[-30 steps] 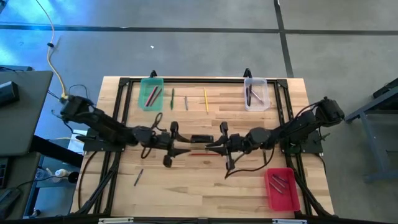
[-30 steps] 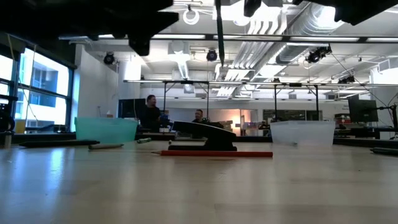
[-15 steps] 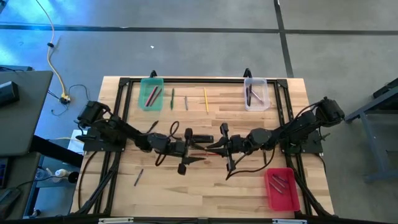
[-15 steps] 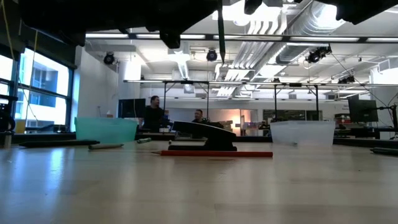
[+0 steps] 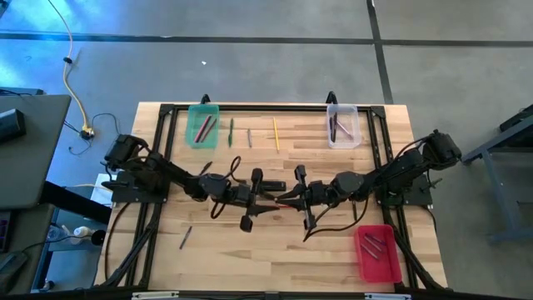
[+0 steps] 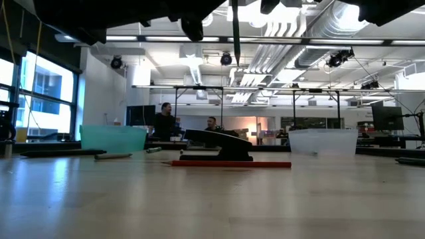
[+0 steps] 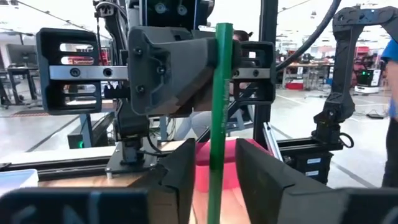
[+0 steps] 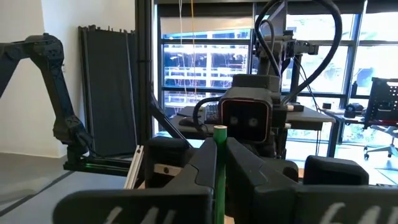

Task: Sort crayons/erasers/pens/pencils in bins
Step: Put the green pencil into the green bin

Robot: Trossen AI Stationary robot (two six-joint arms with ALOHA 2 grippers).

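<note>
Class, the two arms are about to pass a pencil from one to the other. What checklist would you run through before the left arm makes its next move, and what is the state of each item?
1. Right tool shut on the green pencil: ok.
2. Left tool has a finger on each side of the pencil: ok.
3. Left tool closed on the pencil: not ok, gaps show on both sides.
4. Pencil upright, tip above the table: ok.
5. Red pencil lies apart from the hanging tip: ok.
6. Room left in the green bin: ok.
</note>
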